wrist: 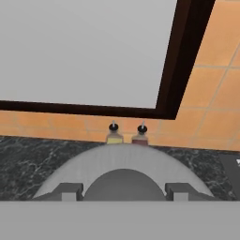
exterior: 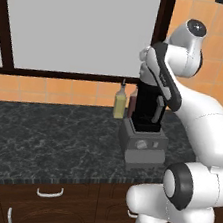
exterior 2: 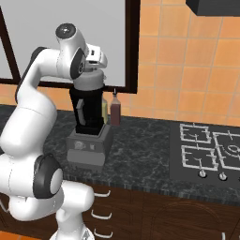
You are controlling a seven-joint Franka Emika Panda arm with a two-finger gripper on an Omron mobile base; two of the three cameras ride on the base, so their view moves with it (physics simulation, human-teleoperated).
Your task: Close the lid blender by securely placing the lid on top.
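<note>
Hand view: two-finger gripper (wrist: 124,191), grey tips either side of small round light-grey lid (wrist: 123,171), jaws clamped on its knob. Lid sits atop tall black blender jar (exterior 2: 87,110) on grey boxy base. Behind: yellowish bottle (exterior: 120,101), dark red bottle (exterior 2: 115,110).

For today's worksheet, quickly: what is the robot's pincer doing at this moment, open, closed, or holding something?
Pincer: closed on the lid, its fingertips at either side of the knob, lid sitting atop the blender.
</note>
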